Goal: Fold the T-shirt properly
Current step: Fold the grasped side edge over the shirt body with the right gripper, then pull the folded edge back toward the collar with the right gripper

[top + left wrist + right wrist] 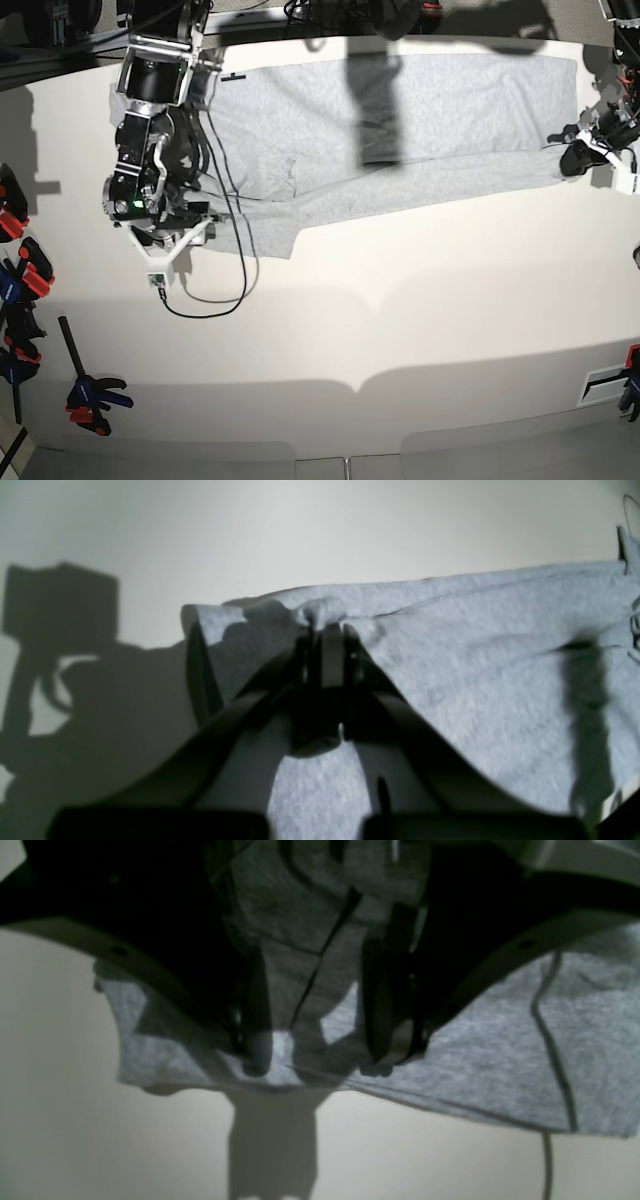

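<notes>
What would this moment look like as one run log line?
left gripper: shut on T-shirt edge | right gripper: open, fingers astride T-shirt edge | T-shirt: partly folded on table

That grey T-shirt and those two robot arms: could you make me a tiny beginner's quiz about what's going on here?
1. True or false: the left gripper is pinched shut on the T-shirt.
2. The right gripper is: A) open over the cloth, B) shut on it.
3. What does the T-shirt lie on?

Key: 1 true. 2 A: its jaws stand apart above the edge. 3 The white table.
</notes>
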Controlling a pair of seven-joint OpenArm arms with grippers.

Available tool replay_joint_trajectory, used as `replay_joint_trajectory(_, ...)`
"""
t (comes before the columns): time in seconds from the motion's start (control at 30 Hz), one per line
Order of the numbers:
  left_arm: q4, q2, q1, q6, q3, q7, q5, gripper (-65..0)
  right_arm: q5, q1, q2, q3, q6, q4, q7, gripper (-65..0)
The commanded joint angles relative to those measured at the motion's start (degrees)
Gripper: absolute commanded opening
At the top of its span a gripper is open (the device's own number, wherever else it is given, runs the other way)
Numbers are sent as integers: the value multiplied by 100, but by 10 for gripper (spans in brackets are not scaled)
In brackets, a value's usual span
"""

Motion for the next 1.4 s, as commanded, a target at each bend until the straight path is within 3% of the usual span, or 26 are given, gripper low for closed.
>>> replay_joint_trajectory(0.0, 94, -144, -33, -7, -70, -109, -120, -650, -90, 125, 61, 15, -98, 79, 85, -340)
replay_joint_trajectory(0.1, 94, -144, -33, -7, -70, -109, -120, -650, -149, 125, 63, 15, -142, 79, 168, -340)
replay_joint_trajectory(0.17, 94, -144, -35, -7, -70, -111, -122, -650, -26, 122, 42, 15, 15, 76, 120, -347)
replay_joint_trajectory(0.33, 94, -144, -33, -7, -70, -111, -122, -650, 487, 111, -31, 13, 433, 81, 114, -491)
replay_joint_trajectory(0.47, 94, -144, -33, -7, -70, -109, -120, -650, 647, 114, -48, 13, 522, 83, 175, -650)
replay_joint_trajectory(0.67, 94, -144, -35, -7, -70, -111, -122, -650, 627, 109, -50, 13, 549, 334, 44, -650)
replay_joint_trajectory(1.0, 94, -144, -35, -7, -70, -155, -127, -650, 691, -63, -50, 13, 992, 1309, -564, -650)
replay_joint_trajectory(1.13, 94, -144, -33, -7, -70, -151, -120, -650, 975, -793, -50, 15, 1196, 2181, -568, -650)
replay_joint_trajectory(1.37, 94, -144, -33, -7, -70, -153, -122, -650, 879, -2511, -48, 42, 1213, 4131, -490, -650)
